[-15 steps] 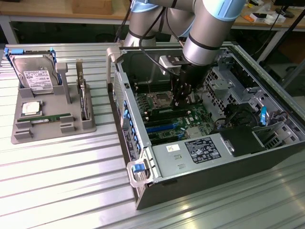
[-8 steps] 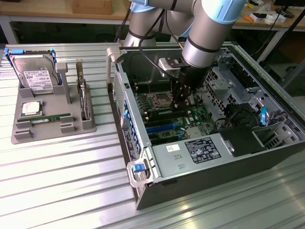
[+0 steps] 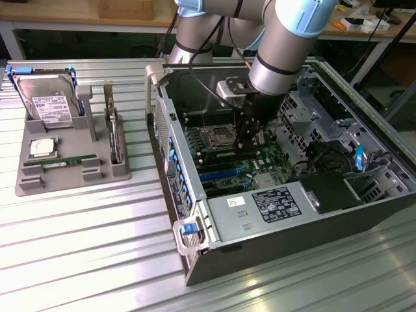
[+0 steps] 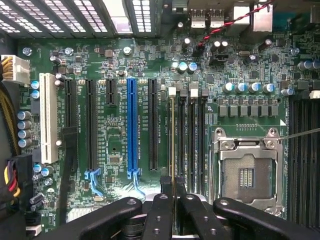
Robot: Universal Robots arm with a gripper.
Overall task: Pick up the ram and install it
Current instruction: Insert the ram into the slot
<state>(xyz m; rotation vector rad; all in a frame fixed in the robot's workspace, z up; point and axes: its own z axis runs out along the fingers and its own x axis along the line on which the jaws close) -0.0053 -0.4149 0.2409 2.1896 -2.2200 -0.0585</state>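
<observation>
On the metal table, inside the open case [image 3: 364,214], your gripper [image 4: 173,200] is clenching the ram [image 4: 173,145] edge-on over its motherboard slot; it's light, stiff, fragile, so grip the edges.

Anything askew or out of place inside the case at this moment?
Nothing stands out. The gripper is shut on the ram, which stands edge-on in line with the memory slots beside the open processor socket.
</observation>
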